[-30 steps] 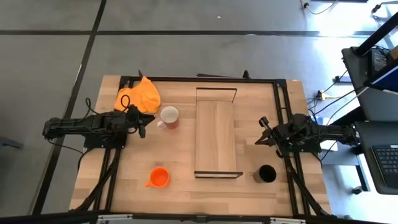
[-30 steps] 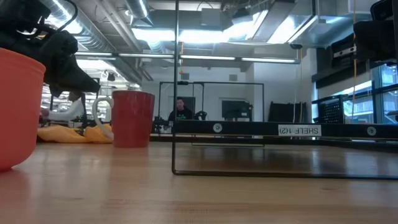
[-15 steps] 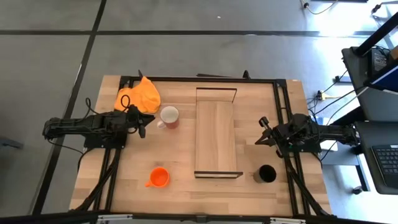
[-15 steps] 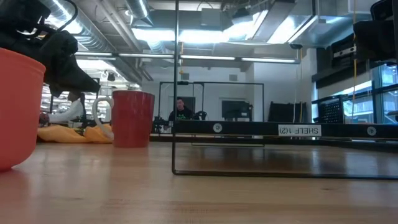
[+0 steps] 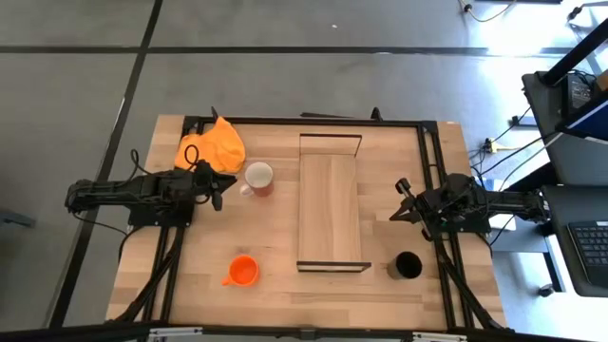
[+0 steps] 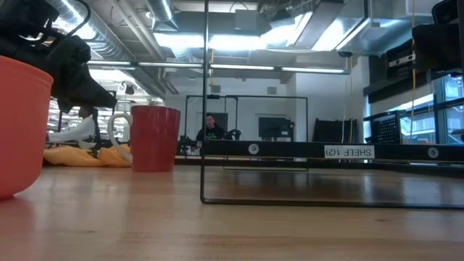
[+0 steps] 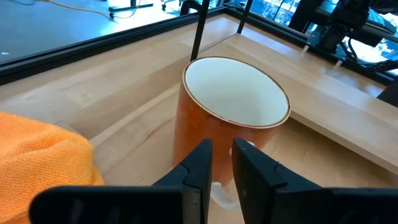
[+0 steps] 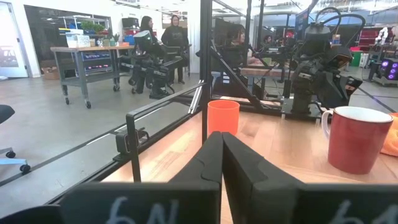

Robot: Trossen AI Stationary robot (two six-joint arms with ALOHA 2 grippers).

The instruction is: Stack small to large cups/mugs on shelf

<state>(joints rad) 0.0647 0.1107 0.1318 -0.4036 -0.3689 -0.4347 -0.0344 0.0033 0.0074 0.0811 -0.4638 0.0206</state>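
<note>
Wood shelf (image 5: 331, 211) bare, three mugs around it.
Red mug (image 5: 258, 178) left of shelf at left gripper (image 5: 219, 194), fingers slightly parted, empty; orange mug (image 5: 243, 271) nearer front-left; black mug (image 5: 408, 265) right; right gripper (image 5: 403, 200) closed, empty.

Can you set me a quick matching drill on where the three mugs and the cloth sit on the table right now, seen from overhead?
Things:
1. red mug
2. orange mug
3. black mug
4. orange cloth

Places:
A. back left corner of the table
B. right of the shelf, near its front end
C. just left of the shelf, by the left pincer
D. front left part of the table, standing alone

Pairs: 1-C, 2-D, 3-B, 4-A
</note>
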